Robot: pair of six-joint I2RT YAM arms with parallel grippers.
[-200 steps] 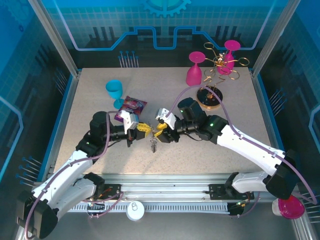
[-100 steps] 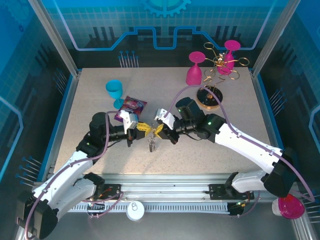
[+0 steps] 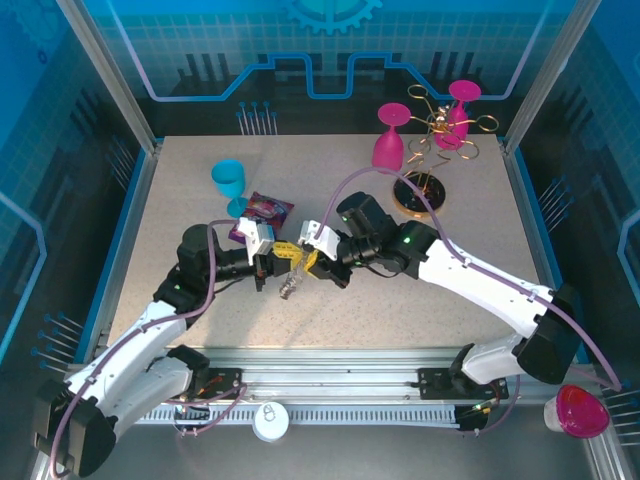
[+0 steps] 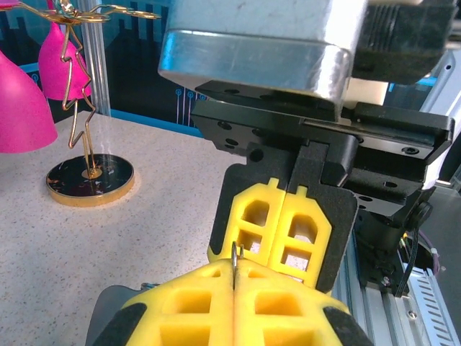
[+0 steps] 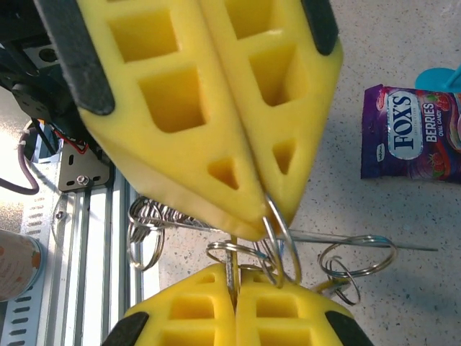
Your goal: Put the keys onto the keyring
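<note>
Keyring (image 5: pixel 274 232), thin silver wire loops, interlinked

A purple Fox's candy packet (image 3: pixel 262 212) is seen lying flat on the speckled table (image 3: pixel 180 200), just beyond the left gripper (image 3: pixel 290 253). A blue cup (image 3: pixel 228 180) is stood a little farther past the packet. Well ahead and to the right of that gripper, a gold wire stand (image 3: pixel 420 195) is set on a round dark base. An upturned pink goblet (image 3: pixel 390 142) is placed beside the stand, and a second pink goblet (image 3: pixel 461 105) behind it. A white cap (image 3: pixel 269 421) is seen on the front rail, behind the gripper.
</note>
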